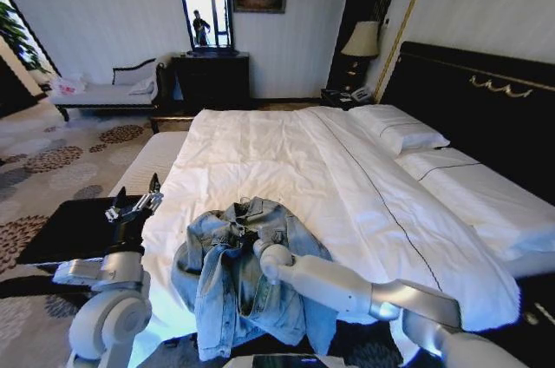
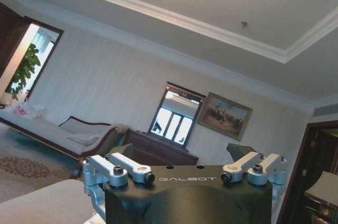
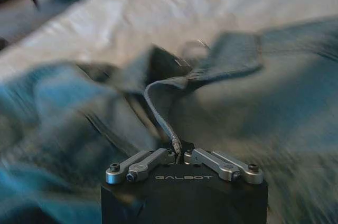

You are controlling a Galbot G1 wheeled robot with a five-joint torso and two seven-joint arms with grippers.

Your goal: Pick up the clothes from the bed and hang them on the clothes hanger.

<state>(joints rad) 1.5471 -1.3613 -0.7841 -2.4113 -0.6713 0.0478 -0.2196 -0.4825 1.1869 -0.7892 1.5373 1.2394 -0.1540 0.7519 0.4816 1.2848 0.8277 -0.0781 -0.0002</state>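
Observation:
The clothes, a light blue denim jacket [image 1: 238,277], lie crumpled at the foot of the bed [image 1: 286,160], partly hanging over its edge. My right gripper [image 1: 254,243] reaches in from the lower right and presses into the jacket near its collar. In the right wrist view the right gripper [image 3: 177,152] is shut on a raised fold of the jacket's [image 3: 222,65] edge. Left of the bed, my left gripper [image 1: 136,203] is raised and points upward, away from the jacket. The left gripper [image 2: 182,155] stands open with nothing between its fingers. The clothes hanger is inside the jacket, its metal hook showing at the collar.
White pillows [image 1: 399,129] lie against the black headboard [image 1: 486,90]. A low black bench [image 1: 69,229] stands left of the bed, close to my left arm. A chaise [image 1: 104,90], a dark dresser [image 1: 212,77] and a lamp [image 1: 362,38] line the far wall. Patterned carpet lies to the left.

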